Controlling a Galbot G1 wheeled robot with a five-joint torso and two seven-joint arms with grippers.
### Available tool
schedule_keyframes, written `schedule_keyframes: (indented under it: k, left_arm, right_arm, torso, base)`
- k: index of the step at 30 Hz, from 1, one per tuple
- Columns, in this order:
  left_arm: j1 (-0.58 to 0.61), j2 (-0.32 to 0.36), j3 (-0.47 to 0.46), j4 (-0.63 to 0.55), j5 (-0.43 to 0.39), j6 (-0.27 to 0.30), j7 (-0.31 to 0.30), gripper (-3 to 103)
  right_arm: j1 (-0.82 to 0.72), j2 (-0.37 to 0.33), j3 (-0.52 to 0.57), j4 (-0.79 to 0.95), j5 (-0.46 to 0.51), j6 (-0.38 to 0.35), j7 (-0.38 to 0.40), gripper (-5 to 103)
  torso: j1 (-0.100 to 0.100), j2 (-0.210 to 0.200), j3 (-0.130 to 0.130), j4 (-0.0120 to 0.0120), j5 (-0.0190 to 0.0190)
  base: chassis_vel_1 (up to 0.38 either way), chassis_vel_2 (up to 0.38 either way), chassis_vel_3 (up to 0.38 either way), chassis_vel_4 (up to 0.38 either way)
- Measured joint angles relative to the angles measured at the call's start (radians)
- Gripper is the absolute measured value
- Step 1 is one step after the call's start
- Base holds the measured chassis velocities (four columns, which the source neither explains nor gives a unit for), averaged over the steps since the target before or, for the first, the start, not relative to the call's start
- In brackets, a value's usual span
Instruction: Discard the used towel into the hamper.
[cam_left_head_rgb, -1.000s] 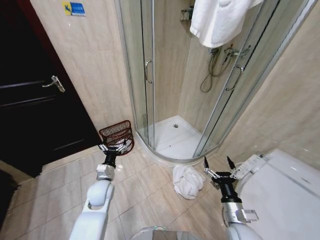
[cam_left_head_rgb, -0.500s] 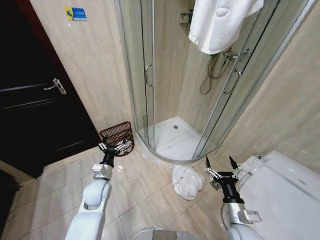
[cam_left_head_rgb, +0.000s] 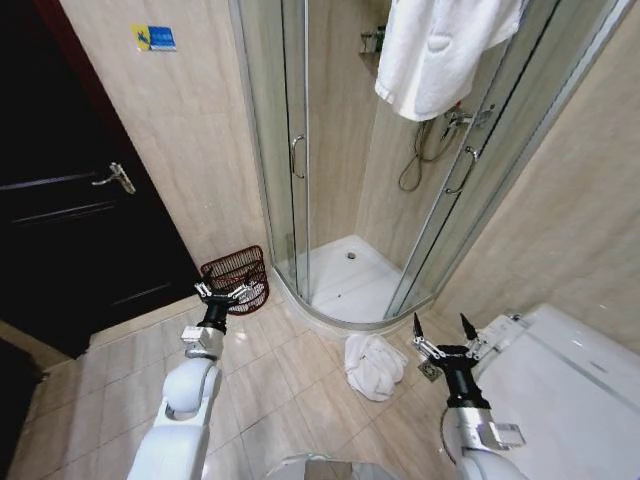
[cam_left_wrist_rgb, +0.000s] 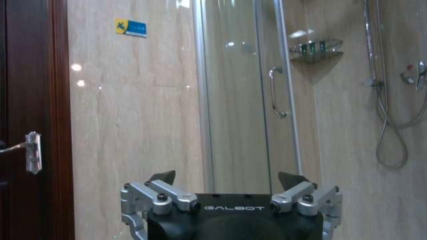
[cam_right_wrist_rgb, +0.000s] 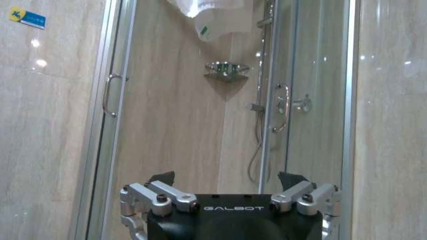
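Beige-tiled bathroom floor fills the head view: the used towel lies crumpled beside the shower enclosure, well apart from the wire hamper by the dark door. Left gripper hovers just before the hamper, fingers spread and empty; right gripper stands spread and empty near the towel, beside the toilet. Both wrist views face the shower glass, each gripper's fingers parted. A loose pinch could trail cloth and snag the hamper's bars
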Motion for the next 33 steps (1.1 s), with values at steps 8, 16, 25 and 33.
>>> schedule_keyframes:
  k: [8,16,25,33]
  left_arm:
    - [-0.001,-0.002,0.007,-0.002,0.0,-0.001,0.0,100]
    - [-0.001,0.002,0.013,0.005,-0.001,-0.005,0.0,100]
    - [-0.01,0.005,0.016,0.006,-0.003,-0.005,0.0,100]
    - [-0.011,0.009,0.019,0.006,-0.005,-0.003,0.001,100]
  right_arm:
    - [-0.002,0.0,0.002,0.005,0.001,0.001,0.001,100]
    - [-0.007,0.0,0.005,0.012,0.001,0.001,0.004,100]
    - [-0.007,0.0,0.008,0.032,0.001,-0.013,0.006,100]
    - [-0.003,0.0,0.01,0.044,-0.001,-0.03,0.008,100]
  torso:
    - [0.019,0.041,0.021,0.0,0.0]
    - [0.036,0.078,0.042,0.0,0.0]
    - [0.06,0.131,0.071,-0.0001,0.0]
    - [0.085,0.184,0.099,0.0,0.0]
  base:
    - [0.0,0.0,0.0,0.0]
    - [0.0,0.0,0.0,0.0]
    - [0.0,0.0,0.0,0.0]
    - [0.0,0.0,0.0,0.0]
